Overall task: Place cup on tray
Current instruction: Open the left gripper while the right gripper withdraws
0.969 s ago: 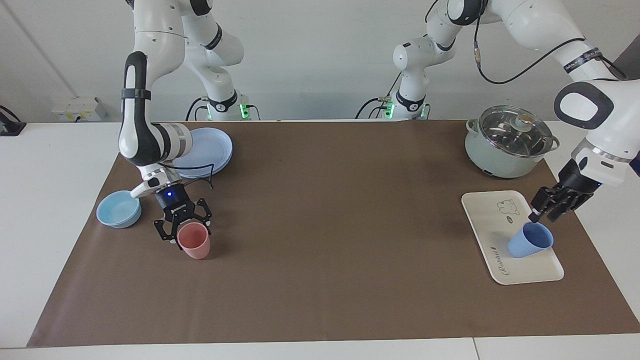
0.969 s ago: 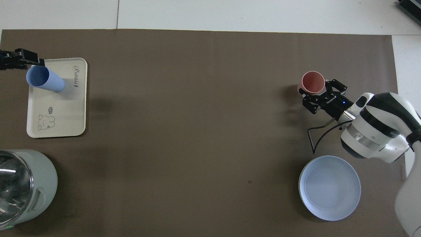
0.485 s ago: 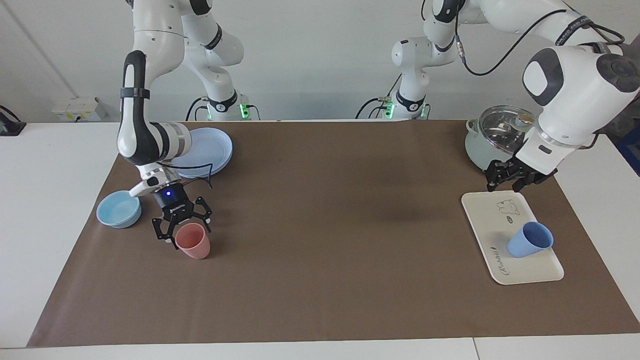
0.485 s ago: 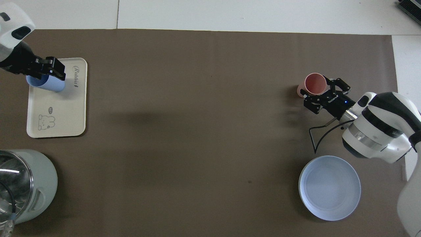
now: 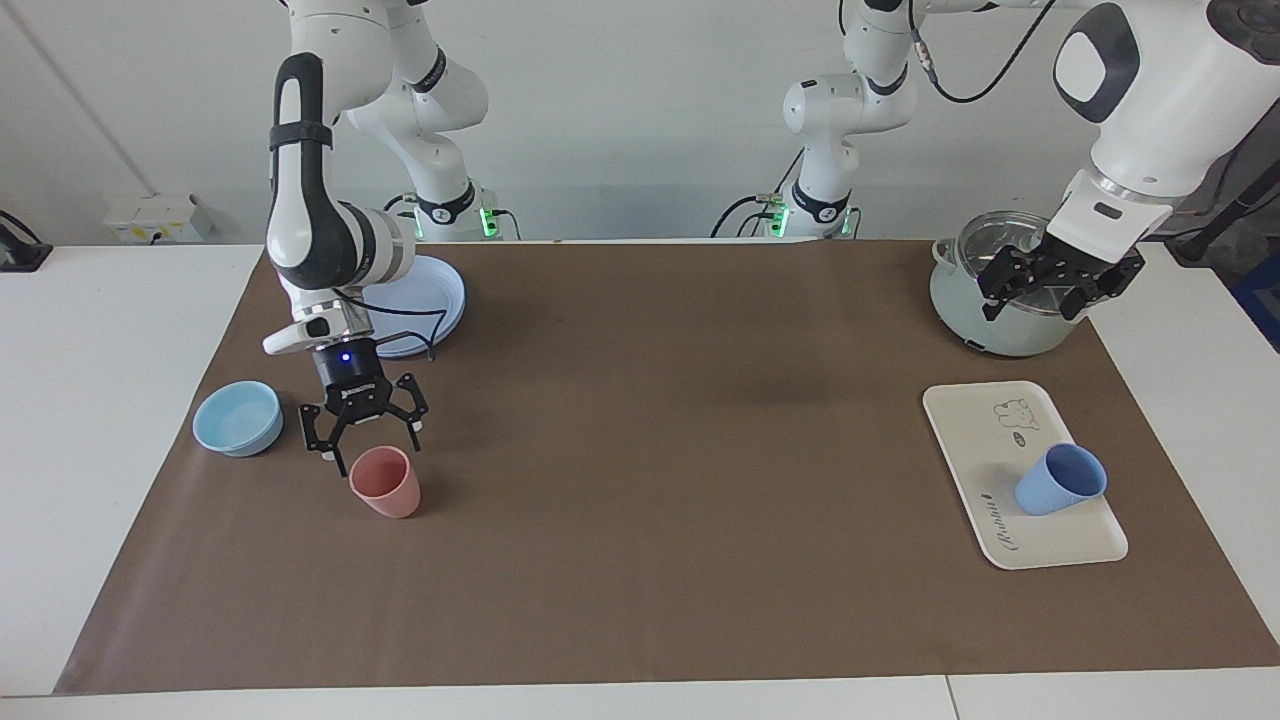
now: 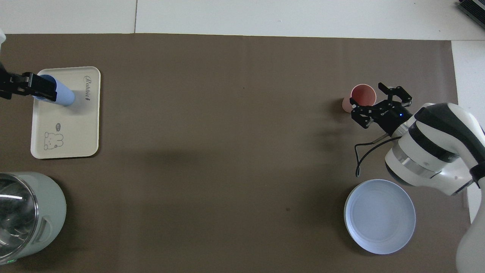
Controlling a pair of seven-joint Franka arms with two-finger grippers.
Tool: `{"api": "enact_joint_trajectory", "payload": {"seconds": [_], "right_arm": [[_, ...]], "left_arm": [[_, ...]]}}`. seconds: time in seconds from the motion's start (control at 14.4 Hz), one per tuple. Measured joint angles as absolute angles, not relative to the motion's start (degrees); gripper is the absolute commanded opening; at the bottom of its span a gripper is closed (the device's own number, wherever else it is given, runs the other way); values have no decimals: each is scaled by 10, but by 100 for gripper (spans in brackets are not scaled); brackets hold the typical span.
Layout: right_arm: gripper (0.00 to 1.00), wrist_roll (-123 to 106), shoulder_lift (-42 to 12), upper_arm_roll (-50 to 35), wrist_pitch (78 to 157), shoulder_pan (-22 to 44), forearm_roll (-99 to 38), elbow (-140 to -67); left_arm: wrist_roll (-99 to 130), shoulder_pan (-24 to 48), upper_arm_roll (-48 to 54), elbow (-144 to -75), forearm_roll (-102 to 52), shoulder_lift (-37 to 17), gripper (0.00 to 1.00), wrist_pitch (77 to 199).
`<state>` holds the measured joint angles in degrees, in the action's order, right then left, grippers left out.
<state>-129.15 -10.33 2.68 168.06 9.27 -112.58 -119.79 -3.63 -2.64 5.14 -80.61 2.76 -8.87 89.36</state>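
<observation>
The periwinkle-blue cup (image 5: 1060, 480) stands on the cream tray (image 5: 985, 420), at the tray's end farther from the robots, and nothing holds it. My left gripper (image 5: 1035, 300) hangs open and empty high in the air, in front of the pot. In the overhead view the left gripper (image 6: 38, 87) covers the rim of the cup (image 6: 64, 96) on the tray (image 6: 75, 129). My right gripper (image 5: 365, 445) is open just above the rim of a salmon-pink tumbler (image 5: 385, 482) at the right arm's end of the table. It holds nothing.
A lidded pale-green pot (image 5: 960, 300) stands nearer to the robots than the tray. A light-blue bowl (image 5: 238, 417) sits beside the pink tumbler, and round blue plates (image 5: 440, 290) lie nearer to the robots. A brown mat (image 5: 650, 450) covers the table.
My left gripper has let go of the cup, risen and moved away from it. My right gripper has opened and lifted off the pink tumbler.
</observation>
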Motion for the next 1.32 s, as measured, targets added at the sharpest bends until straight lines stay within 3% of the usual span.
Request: {"api": "enact_joint_trajectory", "payload": {"seconds": [0.83,1.32], "right_arm": [[100,-1193,-106,28,1707,103,-976,-1152],[100,-1011,-109,31,1617,63,-736,-1143]], "left_arm": [[-37,-26,52,-847,28,-61,100,894],[-37,-26,52,-849,28,-59,100,896]]}}
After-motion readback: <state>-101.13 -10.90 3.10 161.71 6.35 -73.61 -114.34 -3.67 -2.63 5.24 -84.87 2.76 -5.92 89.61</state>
